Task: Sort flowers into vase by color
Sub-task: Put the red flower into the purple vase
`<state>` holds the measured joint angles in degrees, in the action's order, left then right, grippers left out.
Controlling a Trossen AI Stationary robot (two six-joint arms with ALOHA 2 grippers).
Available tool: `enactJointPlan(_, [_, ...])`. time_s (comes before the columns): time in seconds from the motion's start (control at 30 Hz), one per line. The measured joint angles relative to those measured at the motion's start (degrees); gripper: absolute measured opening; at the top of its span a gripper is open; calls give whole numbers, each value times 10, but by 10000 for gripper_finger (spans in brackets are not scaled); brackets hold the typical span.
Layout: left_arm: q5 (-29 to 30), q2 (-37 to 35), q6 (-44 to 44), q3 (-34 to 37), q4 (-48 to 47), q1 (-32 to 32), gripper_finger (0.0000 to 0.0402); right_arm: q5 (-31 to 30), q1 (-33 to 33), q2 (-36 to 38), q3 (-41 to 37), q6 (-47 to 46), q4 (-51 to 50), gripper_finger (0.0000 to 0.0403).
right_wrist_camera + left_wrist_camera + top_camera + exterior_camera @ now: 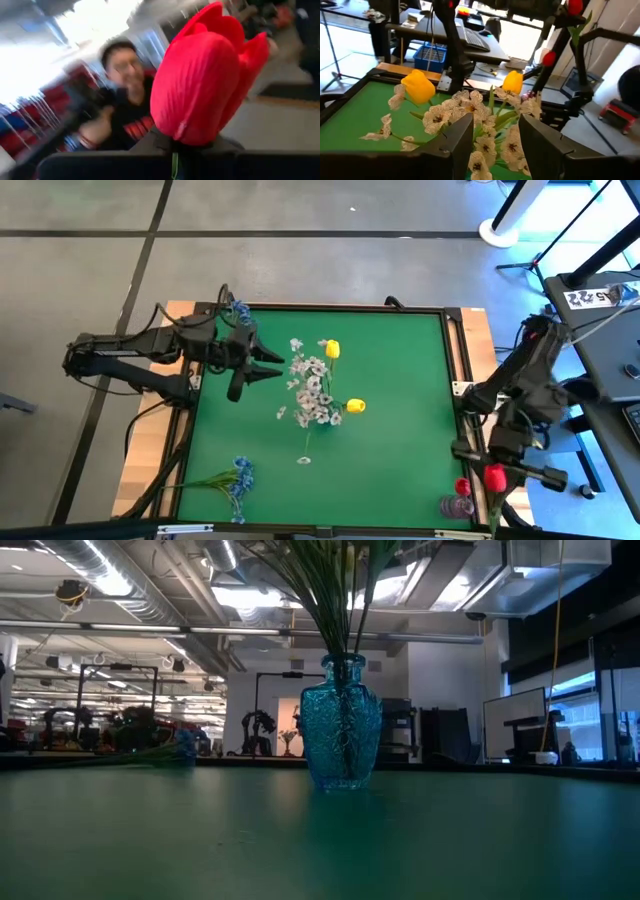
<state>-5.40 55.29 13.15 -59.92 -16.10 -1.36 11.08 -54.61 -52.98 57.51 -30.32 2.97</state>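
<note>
Your right gripper [497, 480] pinches the red bud [200, 75] off the table's right edge.
Only your left wrist view shows the left gripper [492, 132] partly open at the white sprigs [312, 392] mid-table.

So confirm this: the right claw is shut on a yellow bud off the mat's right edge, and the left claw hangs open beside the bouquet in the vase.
One thing is wrong: the bud in the right claw is red, not yellow, as the right wrist view shows close up. The yellow buds stand in the vase. The rest holds: the left claw is open beside the bouquet.
</note>
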Motion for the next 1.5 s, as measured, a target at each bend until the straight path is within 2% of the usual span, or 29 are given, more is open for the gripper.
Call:
enactJointPlan(0.1, [29, 17, 2, 0, 10, 10, 155, -57, -20, 16, 48, 40, -155, 10])
enactJointPlan(0.27, [44, 42, 4, 0, 33, 19, 155, -128, -89, 50, 66, 83, -259, 6])
enactJointPlan(0.5, [45, 47, 15, 0, 25, 34, 155, -247, -188, 78, 65, 112, -297, 4])
enactJointPlan(0.73, [44, 47, 16, 0, 17, 45, 155, -322, -224, 118, 65, 114, -352, 4])
enactJointPlan(0.97, [44, 47, 32, 0, 14, 45, 155, -323, -223, 110, 65, 126, -379, 6])
enactJointPlan(1.27, [42, 47, 44, 0, 18, 64, 155, -295, -223, 89, 65, 123, -375, 6])
enactJointPlan(1.5, [42, 47, 44, 0, 31, 80, 155, -300, -223, 117, 65, 124, -373, 5])
